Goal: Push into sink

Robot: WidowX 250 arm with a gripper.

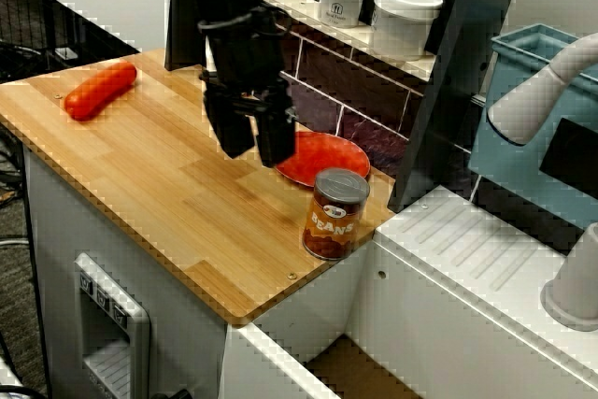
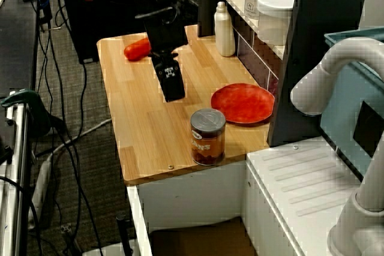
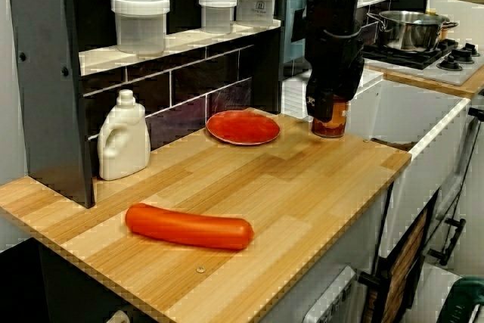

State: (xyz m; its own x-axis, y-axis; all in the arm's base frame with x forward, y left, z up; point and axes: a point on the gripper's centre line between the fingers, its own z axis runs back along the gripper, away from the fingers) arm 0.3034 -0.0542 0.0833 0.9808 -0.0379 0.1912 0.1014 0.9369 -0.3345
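hanging above the wooden counter (image 1: 140, 175), pincer (image 1: 252, 137) slightly parted, holding nothing — beans can (image 1: 334, 214) near counter's edge beside red plate (image 1: 322, 158); white sink (image 1: 486, 259) adjoins right; sausage (image 1: 100, 90) far left.

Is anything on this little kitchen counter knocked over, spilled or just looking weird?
Nothing is spilled or broken. The bean can stands upright near the counter's edge, the red plate lies flat, and the bottle is upright. The only oddity is a sausage lying loose on the bare wood.
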